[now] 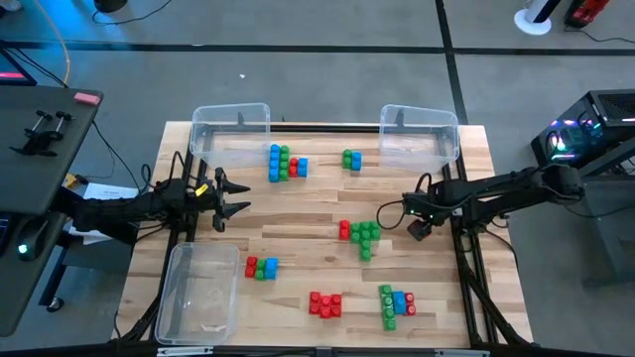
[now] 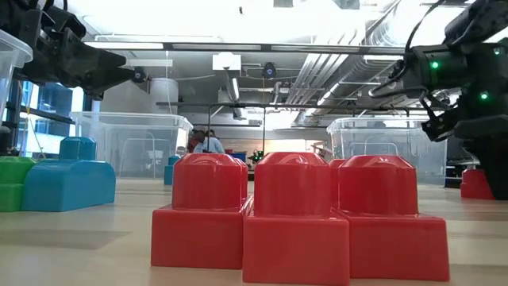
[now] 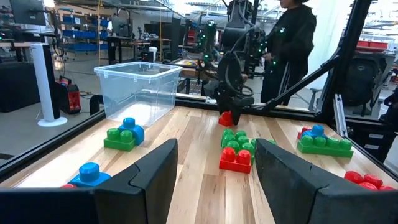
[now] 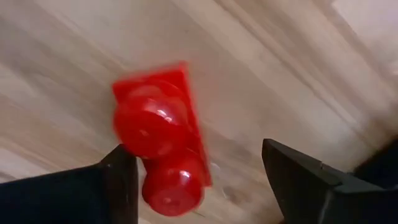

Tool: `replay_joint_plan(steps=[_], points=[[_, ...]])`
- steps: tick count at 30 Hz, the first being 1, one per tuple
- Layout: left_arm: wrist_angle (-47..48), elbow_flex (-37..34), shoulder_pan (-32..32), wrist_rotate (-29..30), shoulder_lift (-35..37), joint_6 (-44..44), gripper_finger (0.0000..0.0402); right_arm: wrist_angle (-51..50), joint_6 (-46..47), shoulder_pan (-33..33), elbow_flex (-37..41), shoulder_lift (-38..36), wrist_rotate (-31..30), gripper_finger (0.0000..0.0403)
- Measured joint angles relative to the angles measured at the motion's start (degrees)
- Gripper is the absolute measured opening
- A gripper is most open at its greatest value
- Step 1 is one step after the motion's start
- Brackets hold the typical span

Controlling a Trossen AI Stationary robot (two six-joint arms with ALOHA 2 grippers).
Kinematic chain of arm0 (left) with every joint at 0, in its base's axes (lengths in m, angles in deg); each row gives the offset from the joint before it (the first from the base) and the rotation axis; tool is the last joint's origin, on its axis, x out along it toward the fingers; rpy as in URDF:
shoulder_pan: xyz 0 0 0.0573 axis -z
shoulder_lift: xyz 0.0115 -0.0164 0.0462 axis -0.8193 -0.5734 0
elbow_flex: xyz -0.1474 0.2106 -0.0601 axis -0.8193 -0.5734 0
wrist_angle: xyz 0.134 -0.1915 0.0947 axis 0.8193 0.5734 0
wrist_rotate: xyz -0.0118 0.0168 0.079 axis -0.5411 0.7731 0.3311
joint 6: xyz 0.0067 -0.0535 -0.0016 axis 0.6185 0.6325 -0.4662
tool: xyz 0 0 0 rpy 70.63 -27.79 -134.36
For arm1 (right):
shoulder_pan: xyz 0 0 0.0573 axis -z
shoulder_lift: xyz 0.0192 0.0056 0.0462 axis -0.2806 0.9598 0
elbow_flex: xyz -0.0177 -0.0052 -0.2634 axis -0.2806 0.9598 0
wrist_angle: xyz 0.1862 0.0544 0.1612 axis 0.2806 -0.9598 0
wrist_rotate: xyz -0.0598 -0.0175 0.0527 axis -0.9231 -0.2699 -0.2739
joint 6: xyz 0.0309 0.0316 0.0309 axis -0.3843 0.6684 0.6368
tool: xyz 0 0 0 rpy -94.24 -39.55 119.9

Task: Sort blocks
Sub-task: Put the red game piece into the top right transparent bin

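- We see the right end effector (image 1: 418, 229) low over the bench (image 1: 308, 243), toward its right side, with its fingers apart and nothing clamped between them.
- In the right wrist view a red two-stud block (image 4: 163, 140) lies on the wood between the spread fingers (image 4: 118, 180); it sits against one finger and well clear of the other. The left wrist view shows the same red block (image 3: 226, 117) on the bench under that end effector.
- Just beside the right end effector, toward the bench's middle, sits a cluster of green blocks with one red one (image 1: 361, 235).
- The left end effector (image 1: 230, 197) hangs over the bench's left side, its fingers open and empty, pointing toward the middle.
- Ahead of the left end effector, toward the far edge, stands a blue, green and red cluster (image 1: 285, 164); farther along is a small green and blue pair (image 1: 351, 159).
- On the near side of the left end effector lies a red, green and blue trio (image 1: 261, 267), next to a clear bin (image 1: 198, 294) at the near left corner.
- Near the front edge we find a red group (image 1: 324, 303), which fills the low view, and a green, blue and red cluster (image 1: 396, 303) on the near side of the right end effector.
- Two more clear bins stand at the far edge, one left (image 1: 230, 131), one right (image 1: 419, 132).
- A person in dark clothing (image 3: 291, 46) stands beyond the bench.
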Motion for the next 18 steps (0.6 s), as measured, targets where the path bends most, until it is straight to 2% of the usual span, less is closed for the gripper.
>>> replay_joint_plan(steps=[4,6,10,11,14,18], points=[[0.01,-0.01,0.01,-0.01,0.0,0.0,0.02,-0.25,0.05,-0.05,-0.82,0.14,-1.47,0.0191],[0.0,-0.02,0.02,-0.02,0.0,-0.02,0.02,0.04,0.24,0.02,-1.24,0.16,-2.44,0.0147],[0.02,-0.02,0.02,0.0,0.0,0.0,0.02,0.18,2.59,0.0,-1.31,0.13,-1.28,0.003],[0.01,0.0,0.01,0.0,0.0,0.0,0.02,0.61,2.83,0.0,-1.36,0.09,-0.87,0.0016],[0.01,-0.01,0.01,0.0,0.0,0.0,0.02,1.27,4.59,0.0,-2.78,0.09,0.87,0.0019],[0.0,-0.02,0.02,0.0,0.0,0.0,0.02,1.17,2.76,0.0,-10.36,-1.2,2.13,0.0004]])
